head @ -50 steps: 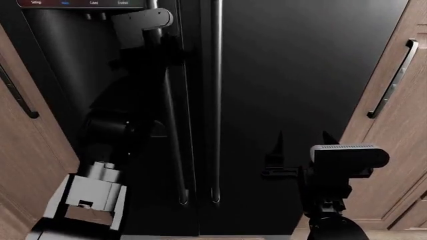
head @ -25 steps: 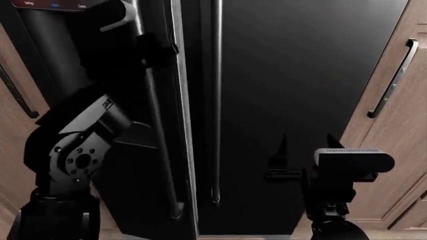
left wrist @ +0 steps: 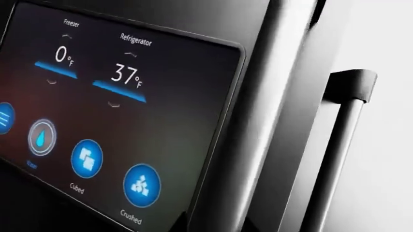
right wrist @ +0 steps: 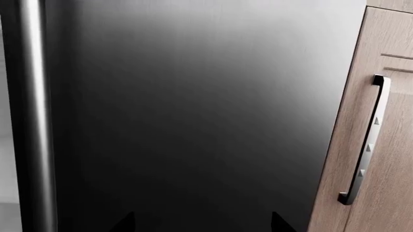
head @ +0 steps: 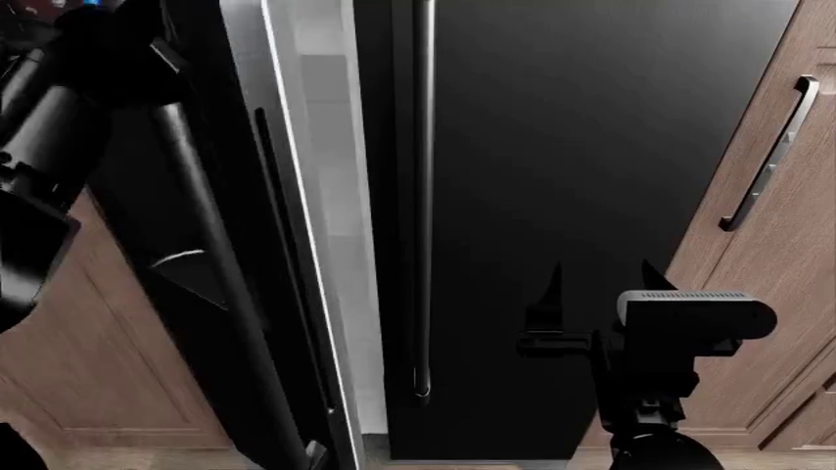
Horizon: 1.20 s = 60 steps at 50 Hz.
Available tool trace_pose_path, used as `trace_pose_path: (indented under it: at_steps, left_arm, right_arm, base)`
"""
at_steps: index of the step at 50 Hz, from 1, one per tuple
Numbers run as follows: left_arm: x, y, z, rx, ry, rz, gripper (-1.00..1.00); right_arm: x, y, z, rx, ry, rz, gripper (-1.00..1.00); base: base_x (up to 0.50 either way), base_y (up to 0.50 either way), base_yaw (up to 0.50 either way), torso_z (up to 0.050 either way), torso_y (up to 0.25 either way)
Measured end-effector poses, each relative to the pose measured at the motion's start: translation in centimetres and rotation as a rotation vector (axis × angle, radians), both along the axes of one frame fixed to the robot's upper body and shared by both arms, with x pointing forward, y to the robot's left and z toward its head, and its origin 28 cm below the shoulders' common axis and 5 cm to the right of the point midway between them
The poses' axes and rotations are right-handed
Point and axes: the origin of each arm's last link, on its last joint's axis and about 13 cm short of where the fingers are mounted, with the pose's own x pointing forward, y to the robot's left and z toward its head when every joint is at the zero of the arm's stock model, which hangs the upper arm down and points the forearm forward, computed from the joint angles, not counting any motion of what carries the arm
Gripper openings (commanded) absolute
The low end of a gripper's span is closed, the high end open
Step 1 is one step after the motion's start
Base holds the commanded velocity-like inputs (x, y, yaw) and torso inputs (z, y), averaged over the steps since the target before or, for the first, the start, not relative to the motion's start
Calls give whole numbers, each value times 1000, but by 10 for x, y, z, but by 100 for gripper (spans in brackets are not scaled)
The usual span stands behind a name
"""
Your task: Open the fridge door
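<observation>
So the fridge (head: 575, 196) fills the middle of the head view, with wood cabinets either side. Going left to right: the left arm (head: 53, 117) is up at the far left, and the left door (head: 196, 294) is swung out toward the robot with a strip of pale interior (head: 327, 196) showing in the gap. The left gripper's fingertips are at the bottom of the left wrist cam, either side of the left door's handle, but I can't tell if it's clamped on the handle or let go (the left wrist cam also shows the dispenser panel (left wrist: 96, 121) and a handle end (left wrist: 348, 87) right beside it).

Next is the right door, shut, with its handle (head: 422, 196) running down its inner edge. Then the right gripper (head: 594, 284), prongs spread, holding nothing, parked in front of that door well clear of the handle. Right cabinet handle (head: 770, 157) is off at the edge.

Handling-wise, I'd guess a tall door like this is heavy and stiff on its hinge, and glossy enough to slip on. The bar handle is the only sensible place to grab, probably mid-height.

Versus half a second ago: the left door has swung much wider, the gap went from a sliver to a clear band, and the left arm has moved out left and up. Right gripper hasn't budged.
</observation>
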Motion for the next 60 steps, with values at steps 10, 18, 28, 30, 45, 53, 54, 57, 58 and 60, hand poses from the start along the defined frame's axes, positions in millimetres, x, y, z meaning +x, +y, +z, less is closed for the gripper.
trace_pose_path:
  at_steps: [10,18,28,30,45,53,54,57,58,60]
  left_arm:
    - [-30,27,13,-49,-75,30,-100]
    - [-49,51,19,-125,-127,66,-100]
    - [-80,87,39,-232,-238,207,100]
    - [-90,95,47,-256,-320,250,100]
    - [-158,116,78,-389,-896,556,100]
    - [-163,109,69,-348,-943,536,100]
    - [-163,107,67,-336,-940,522,100]
    - [-159,100,59,-300,-914,468,100]
    - [-157,98,56,-290,-899,448,100]
    - [-153,92,50,-268,-868,408,100]
  right_arm:
    - [0,1,2,-1,-5,3,100]
    - [0,1,3,-3,-7,4,100]
    - [0,1,3,-6,-8,5,100]
    - [0,1,3,-6,-8,5,100]
    - [0,1,3,-6,-7,5,100]
    - [-1,0,3,-5,-5,4,100]
    - [-1,0,3,-5,-5,4,100]
    - [-1,0,2,-4,-5,4,100]
    - [-1,0,2,-4,-4,3,100]
    - [-1,0,2,-3,-4,3,100]
  base:
    - [0,0,1,3,4]
    - [0,0,0,2,1]
    - [0,0,1,2,3]
    - [0,0,0,0,0]
    - [0,0,0,0,0]
    - [0,0,0,0,0]
    - [0,0,0,0,0]
    - [0,0,0,0,0]
    - [0,0,0,0,0]
    - [0,0,0,0,0]
